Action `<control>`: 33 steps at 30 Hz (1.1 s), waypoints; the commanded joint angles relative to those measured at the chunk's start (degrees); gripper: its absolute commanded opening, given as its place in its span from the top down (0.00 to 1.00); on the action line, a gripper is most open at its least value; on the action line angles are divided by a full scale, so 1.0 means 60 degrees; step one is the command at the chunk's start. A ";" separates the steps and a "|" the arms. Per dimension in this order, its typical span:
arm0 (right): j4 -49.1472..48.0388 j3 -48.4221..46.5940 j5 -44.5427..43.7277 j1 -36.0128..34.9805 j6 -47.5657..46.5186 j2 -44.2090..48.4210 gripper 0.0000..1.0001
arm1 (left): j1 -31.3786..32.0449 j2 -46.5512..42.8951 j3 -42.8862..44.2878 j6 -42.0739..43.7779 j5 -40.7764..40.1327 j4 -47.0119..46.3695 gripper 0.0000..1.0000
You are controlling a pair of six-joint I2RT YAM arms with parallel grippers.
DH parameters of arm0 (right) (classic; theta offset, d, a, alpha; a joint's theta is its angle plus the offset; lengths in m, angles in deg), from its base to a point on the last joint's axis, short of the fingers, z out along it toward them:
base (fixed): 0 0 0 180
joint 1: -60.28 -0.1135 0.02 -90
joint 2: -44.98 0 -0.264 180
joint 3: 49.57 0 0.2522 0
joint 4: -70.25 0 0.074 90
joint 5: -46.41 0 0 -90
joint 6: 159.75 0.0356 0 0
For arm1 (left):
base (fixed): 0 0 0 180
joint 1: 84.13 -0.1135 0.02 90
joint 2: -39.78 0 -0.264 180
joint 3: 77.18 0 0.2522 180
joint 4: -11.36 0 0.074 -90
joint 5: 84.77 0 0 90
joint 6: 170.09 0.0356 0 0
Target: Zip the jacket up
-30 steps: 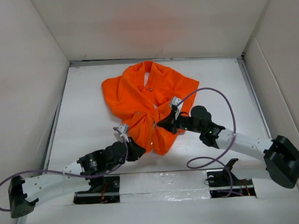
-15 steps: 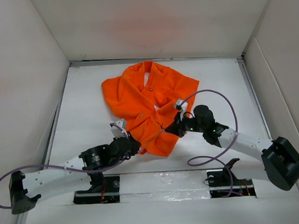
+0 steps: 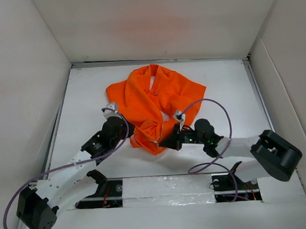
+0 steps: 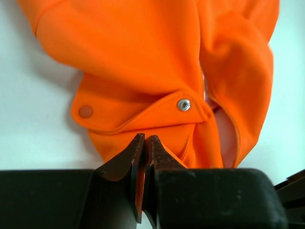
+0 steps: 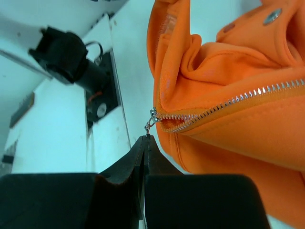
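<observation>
A bright orange soft fabric jacket [image 3: 155,96] lies bunched at the middle of the white table [image 3: 81,102], collar away from the arms; the left gripper [image 4: 144,139] is clamped on a fold of its lower hem; the right gripper [image 5: 145,138] is closed, apparently pinching the small silvery zipper pull [image 5: 150,121] below the metal teeth [image 5: 238,99]; the cloth looks light, limp and quick to wrinkle, so the hem likely needs holding taut, the pull being the grip point; no brand or writing is legible.
</observation>
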 commanded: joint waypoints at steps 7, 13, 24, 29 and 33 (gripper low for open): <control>-0.6196 -0.1968 0.0183 -0.0624 0.4167 -0.2462 1.00 | -0.2435 0.1701 0.3896 0.1515 0.1243 -0.3609 1.00; 0.1500 -0.4913 -0.1395 -0.0624 -0.0076 0.0188 1.00 | -0.2101 0.4386 0.8883 0.2423 0.2213 -0.2306 1.00; -0.0561 -0.1637 -0.2145 -0.1430 0.1234 -0.0039 1.00 | -0.1937 -0.1660 0.0175 0.0081 0.1386 -0.1284 1.00; -0.0846 -0.1371 -0.1838 -0.1430 0.0666 -0.0834 1.00 | -0.1937 -0.3856 -0.1017 -0.0154 0.2957 0.0299 0.75; 0.2120 -0.2217 -0.1808 -0.1853 -0.1484 -0.0454 1.00 | -0.0972 -0.4052 -0.1852 -0.0812 0.3152 0.0592 0.75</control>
